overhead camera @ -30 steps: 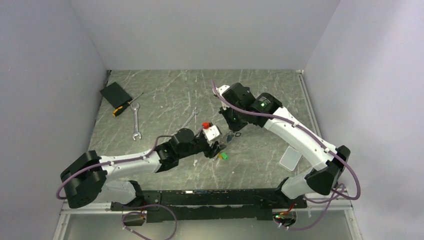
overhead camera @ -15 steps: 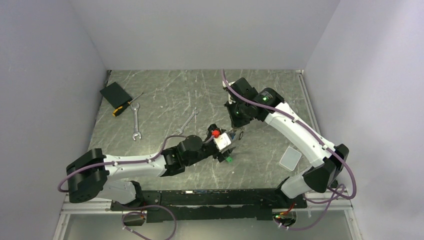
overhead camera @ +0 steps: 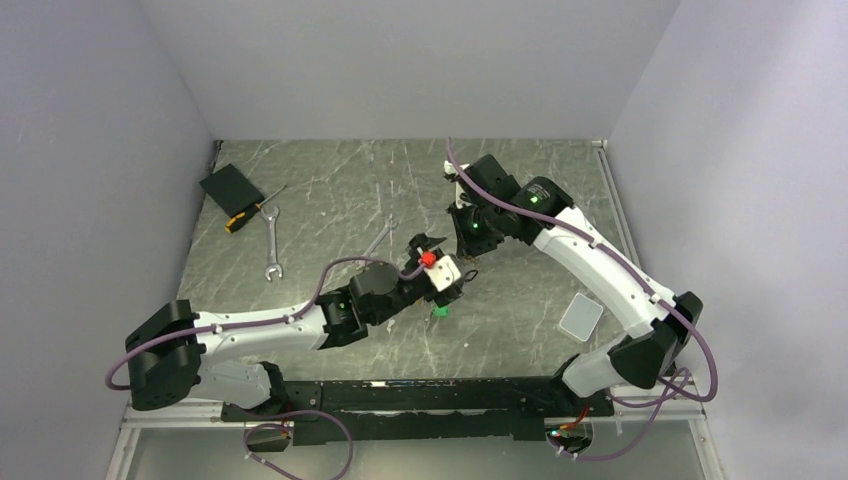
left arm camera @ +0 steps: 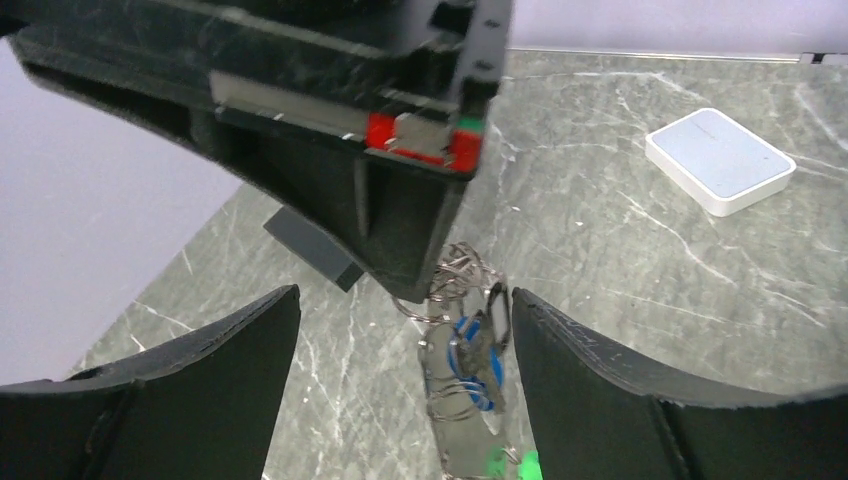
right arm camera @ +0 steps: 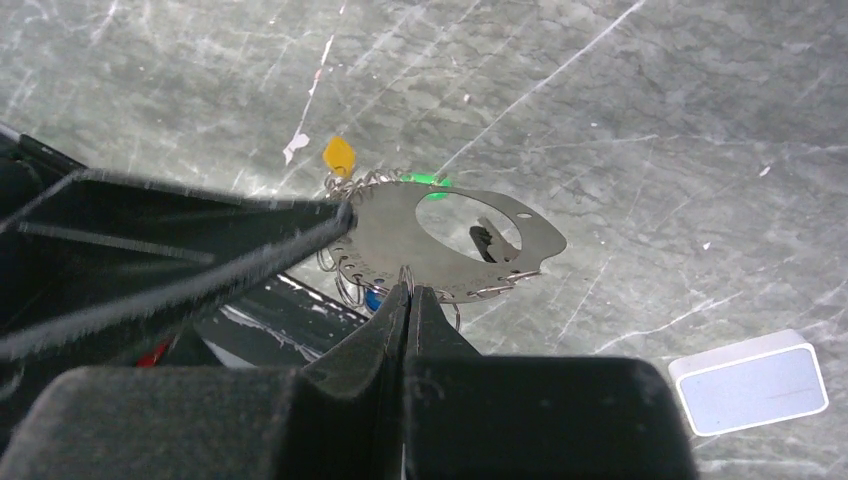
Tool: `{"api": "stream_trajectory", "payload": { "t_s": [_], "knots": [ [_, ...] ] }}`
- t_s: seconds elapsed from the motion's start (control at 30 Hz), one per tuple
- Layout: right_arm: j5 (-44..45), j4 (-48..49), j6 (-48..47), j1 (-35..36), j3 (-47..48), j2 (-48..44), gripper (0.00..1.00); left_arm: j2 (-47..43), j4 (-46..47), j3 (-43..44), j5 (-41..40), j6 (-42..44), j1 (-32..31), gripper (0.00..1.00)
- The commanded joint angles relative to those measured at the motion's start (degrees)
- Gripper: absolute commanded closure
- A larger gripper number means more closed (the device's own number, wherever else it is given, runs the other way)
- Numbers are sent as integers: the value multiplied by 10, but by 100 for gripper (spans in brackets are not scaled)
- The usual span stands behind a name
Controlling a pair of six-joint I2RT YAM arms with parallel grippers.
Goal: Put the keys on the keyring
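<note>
The keyring (right arm camera: 400, 225) is a flat silver loop with an oval hole and small wire rings along its edge. My right gripper (right arm camera: 407, 290) is shut on one of those rings and holds the keyring above the table. Keys hang from it: a green one (right arm camera: 425, 180), a blue one (right arm camera: 373, 298) and a black one (right arm camera: 490, 240), beside a yellow tag (right arm camera: 338, 155). In the left wrist view the keyring (left arm camera: 455, 400) hangs edge-on between the fingers of my open left gripper (left arm camera: 405, 330), close to the right finger (left arm camera: 620, 390). The blue key (left arm camera: 470, 360) and green key (left arm camera: 512, 464) show there.
A white box (overhead camera: 581, 317) lies to the right of the grippers. Two silver wrenches (overhead camera: 272, 245) (overhead camera: 380, 240) lie left of centre. A black pad (overhead camera: 230, 187) and a screwdriver (overhead camera: 250, 213) sit at the far left. Grey walls enclose the table.
My left gripper has opened wider and moved right and farther up the table, so its fingers now flank the hanging keyring. The right gripper stays shut and has turned slightly.
</note>
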Motion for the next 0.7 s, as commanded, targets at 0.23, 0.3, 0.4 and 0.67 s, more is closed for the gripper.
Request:
{"api": "stream_trajectory", "payload": {
  "t_s": [0.23,0.3,0.4,0.67],
  "knots": [
    [-50,38,5,-3,-1,-57,100,-14,53,-22,122,-25,97,27],
    [-57,41,7,-3,-3,-61,100,-12,48,-19,149,-25,102,27],
    [-67,45,7,-3,-9,-65,100,-7,60,-19,164,-28,103,28],
    [-81,56,10,-3,-31,-72,100,-4,68,-14,168,-27,103,38]
  ]
}}
